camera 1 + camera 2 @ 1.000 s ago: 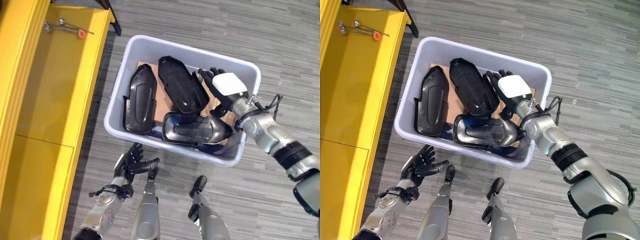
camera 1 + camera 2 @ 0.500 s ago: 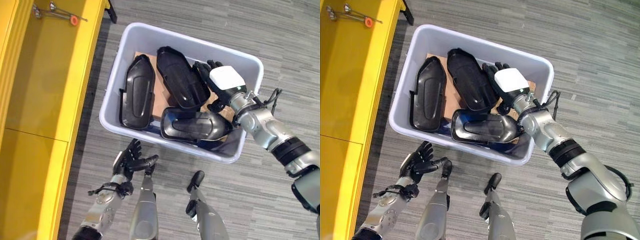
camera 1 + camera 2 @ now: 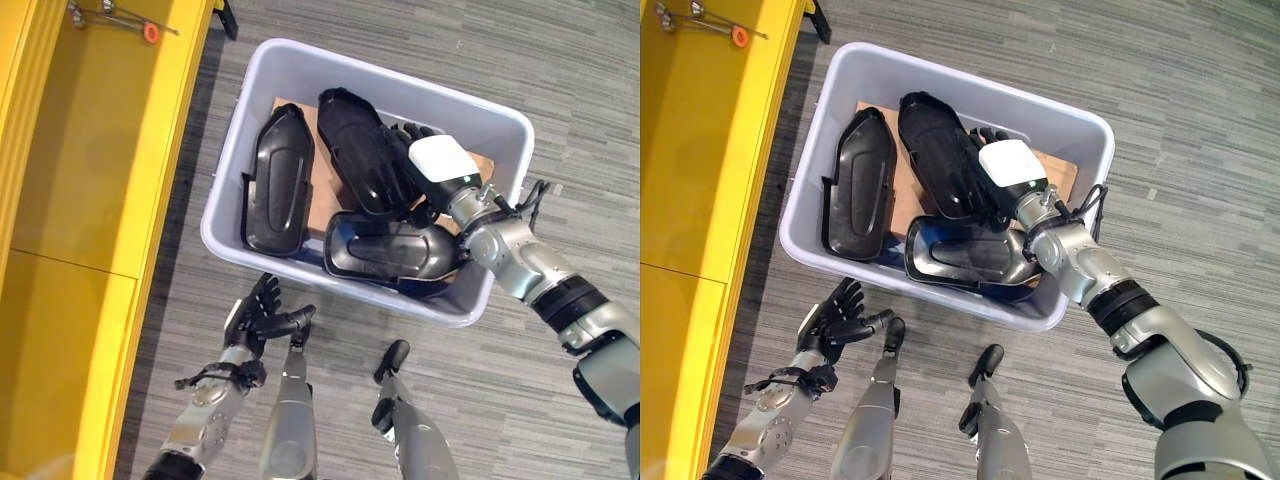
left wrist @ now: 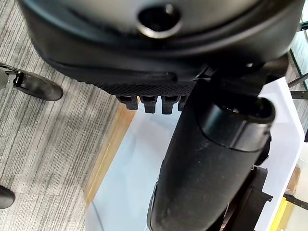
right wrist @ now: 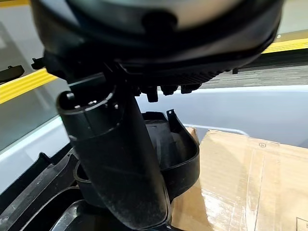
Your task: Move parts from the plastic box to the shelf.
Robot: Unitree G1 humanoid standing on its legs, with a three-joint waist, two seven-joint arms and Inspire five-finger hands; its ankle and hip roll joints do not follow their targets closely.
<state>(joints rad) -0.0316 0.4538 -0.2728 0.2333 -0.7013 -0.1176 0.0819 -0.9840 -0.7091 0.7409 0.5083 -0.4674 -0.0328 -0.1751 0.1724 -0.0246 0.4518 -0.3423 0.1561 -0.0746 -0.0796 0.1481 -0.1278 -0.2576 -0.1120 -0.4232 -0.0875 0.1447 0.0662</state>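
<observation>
A pale grey plastic box [image 3: 398,93] stands on the floor and holds three black moulded parts. One part [image 3: 278,185] lies along the left wall, one [image 3: 358,150] is in the middle, and one [image 3: 390,248] lies across the near side. My right hand [image 3: 428,168], with a white cover on its back, reaches into the box. Its fingers are stretched over the middle part's right edge. In the right wrist view its thumb [image 5: 115,159] stands straight beside that part [image 5: 180,154]. My left hand [image 3: 258,320] hangs open over the floor just outside the box's near wall.
A yellow shelf [image 3: 100,200] runs down the left side, close to the box. On its far end lies a metal tool with an orange tip [image 3: 130,25]. Brown cardboard [image 3: 478,165] lines the box's bottom. Grey carpet surrounds the box.
My right hand has moved left and down from the box's right side onto the middle part. The camera has shifted slightly. My left hand holds its place.
</observation>
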